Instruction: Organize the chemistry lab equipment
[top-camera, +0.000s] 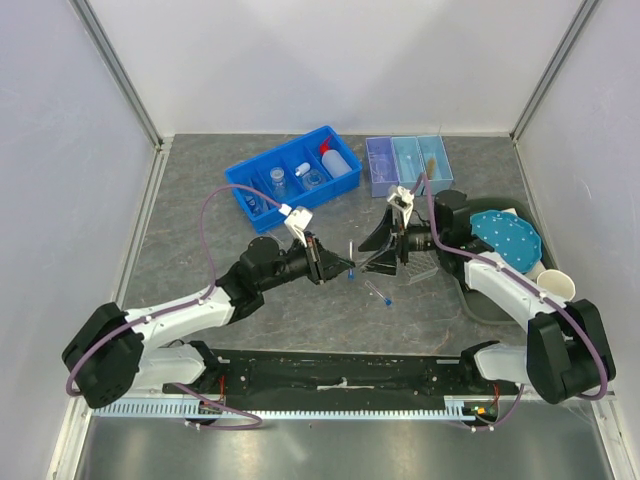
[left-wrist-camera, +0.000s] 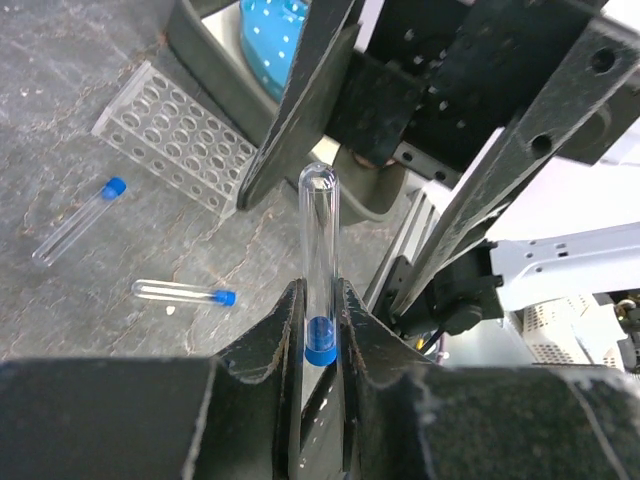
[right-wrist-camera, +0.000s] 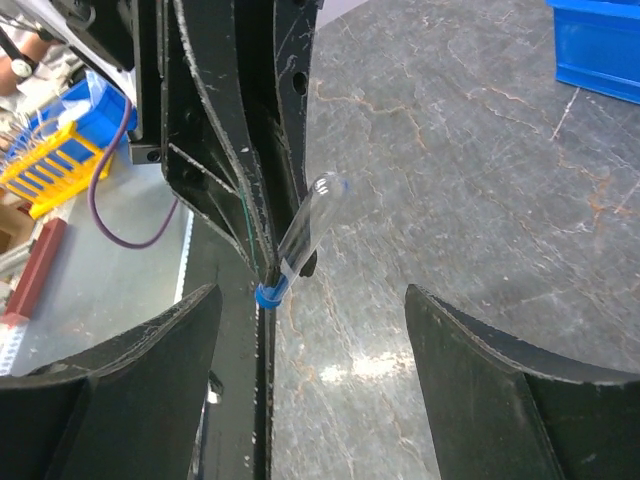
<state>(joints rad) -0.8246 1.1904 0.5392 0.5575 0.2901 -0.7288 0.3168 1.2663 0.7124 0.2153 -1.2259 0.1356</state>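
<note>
— Left gripper (left-wrist-camera: 320, 300) sits nearest in its own view. What has it got?

— It is clamped on a tube (left-wrist-camera: 319, 250), pinching the blue-capped end, so the bare glass stands clear above the fingers.

— Why hold it so low?

— Probably to leave glass free for a second grasp. The right gripper (right-wrist-camera: 312, 300) faces it with fingers spread wide and nothing between them. The tube is just ahead of them, untouched.

— So a handover?

— That is my reading. The rack (left-wrist-camera: 180, 135) lies flat just beside the right arm, its holes empty as far as I can see. That arm looks better placed to seat the tube.

— Anything else waiting?

— Two loose tubes (left-wrist-camera: 185, 292) lie on their sides on the table (top-camera: 200, 170), near the rack and apart from each other.

— And farther back?

— The bin (top-camera: 340, 185) holds the flasks (top-camera: 278, 180) and the bottle (top-camera: 338, 160) in separate compartments, so the tubes seem to be the work left.
</note>
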